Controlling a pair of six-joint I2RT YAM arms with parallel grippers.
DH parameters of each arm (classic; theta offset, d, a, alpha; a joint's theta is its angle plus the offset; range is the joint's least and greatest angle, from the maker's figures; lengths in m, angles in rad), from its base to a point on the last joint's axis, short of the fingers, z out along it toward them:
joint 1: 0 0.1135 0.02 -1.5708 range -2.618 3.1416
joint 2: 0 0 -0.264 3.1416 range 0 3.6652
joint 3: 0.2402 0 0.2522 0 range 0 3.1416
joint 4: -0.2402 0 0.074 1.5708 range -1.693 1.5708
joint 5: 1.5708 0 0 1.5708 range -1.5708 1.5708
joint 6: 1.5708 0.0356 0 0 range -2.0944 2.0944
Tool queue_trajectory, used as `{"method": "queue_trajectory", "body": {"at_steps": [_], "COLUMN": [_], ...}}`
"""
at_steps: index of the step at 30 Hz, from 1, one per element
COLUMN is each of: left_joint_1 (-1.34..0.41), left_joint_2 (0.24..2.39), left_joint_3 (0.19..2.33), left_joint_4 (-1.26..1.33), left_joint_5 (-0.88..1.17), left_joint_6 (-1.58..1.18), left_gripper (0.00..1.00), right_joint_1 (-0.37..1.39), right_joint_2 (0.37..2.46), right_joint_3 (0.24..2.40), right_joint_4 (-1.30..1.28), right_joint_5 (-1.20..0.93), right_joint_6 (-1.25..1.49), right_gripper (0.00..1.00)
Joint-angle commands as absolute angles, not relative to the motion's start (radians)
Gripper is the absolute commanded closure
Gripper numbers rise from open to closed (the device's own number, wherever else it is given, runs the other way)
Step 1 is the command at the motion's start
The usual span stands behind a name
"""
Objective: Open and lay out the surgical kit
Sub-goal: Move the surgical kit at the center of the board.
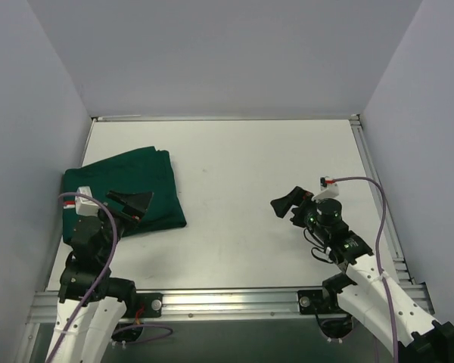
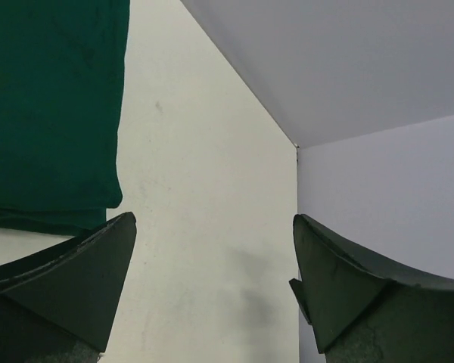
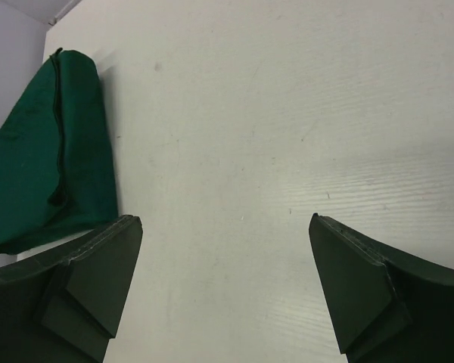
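White worktop (image 1: 250, 166) between pale walls carries everything. Nearest, the left pincer (image 1: 132, 204) hovers released at the near edge of the surgical kit (image 1: 136, 178). The right pincer (image 1: 290, 206) hangs released well apart from it, on the right. Farther back on the left, the kit lies as a closed green bundle. No tray or instruments show, so I judge unwrapping and laying out are both not yet done.

Plain dark green cloth wrap (image 1: 125, 187) on an off-white table (image 1: 257, 212).
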State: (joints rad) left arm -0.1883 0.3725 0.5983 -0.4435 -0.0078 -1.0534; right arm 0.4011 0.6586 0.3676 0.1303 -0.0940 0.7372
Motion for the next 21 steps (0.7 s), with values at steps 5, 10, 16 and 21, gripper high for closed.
{"method": "queue_trajectory", "body": {"at_steps": [5,10,16,21], "left_joint_1": [-0.179,-0.181,-0.181,-0.181], "left_joint_2": [0.324,0.515,0.62,0.578], "left_joint_3": [0.572,0.766,0.887,0.867], "left_joint_4": [-0.301,-0.471,-0.617,-0.614], "left_joint_5": [0.094,0.058,0.041,0.054], "left_joint_6": [-0.904,-0.773,-0.695,-0.698], "left_gripper": [0.06,0.06,0.06,0.06], "right_joint_1": [0.423,0.508,0.62,0.686], "right_joint_2": [1.035,1.378,1.726,1.931], "right_joint_3": [0.555,0.754,1.08,1.329], "right_joint_4": [0.403,0.521,0.548,0.566], "right_joint_5": [-0.239,-0.279,-0.328,-0.426], "right_joint_6": [0.603,0.566,0.5,0.495], "right_gripper": [0.02,0.06,0.06,0.06]}}
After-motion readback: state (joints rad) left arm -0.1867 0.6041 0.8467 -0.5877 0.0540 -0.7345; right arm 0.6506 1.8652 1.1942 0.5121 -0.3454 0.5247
